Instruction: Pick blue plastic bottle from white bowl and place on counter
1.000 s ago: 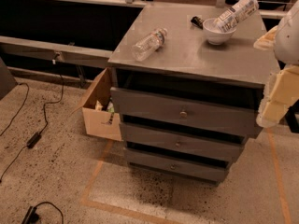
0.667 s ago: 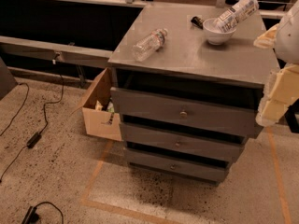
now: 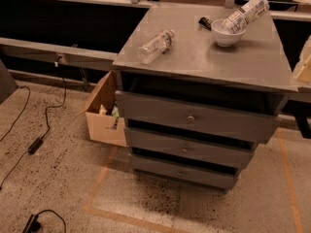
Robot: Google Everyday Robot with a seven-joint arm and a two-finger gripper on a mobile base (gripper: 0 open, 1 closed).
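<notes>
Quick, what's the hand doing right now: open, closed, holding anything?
Hand: at the right edge of the view, beside the counter, well away from the blue bottle; open and empty.

Bottle (image 3: 247,11) in bowl (image 3: 226,35) on counter (image 3: 194,59); tool (image 3: 304,66) at right edge

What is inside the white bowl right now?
The blue plastic bottle leans in the white bowl, its upper end jutting past the rim to the right. The bottle covers part of the bowl's inside. The gripper is at the right frame edge, away from both.
</notes>
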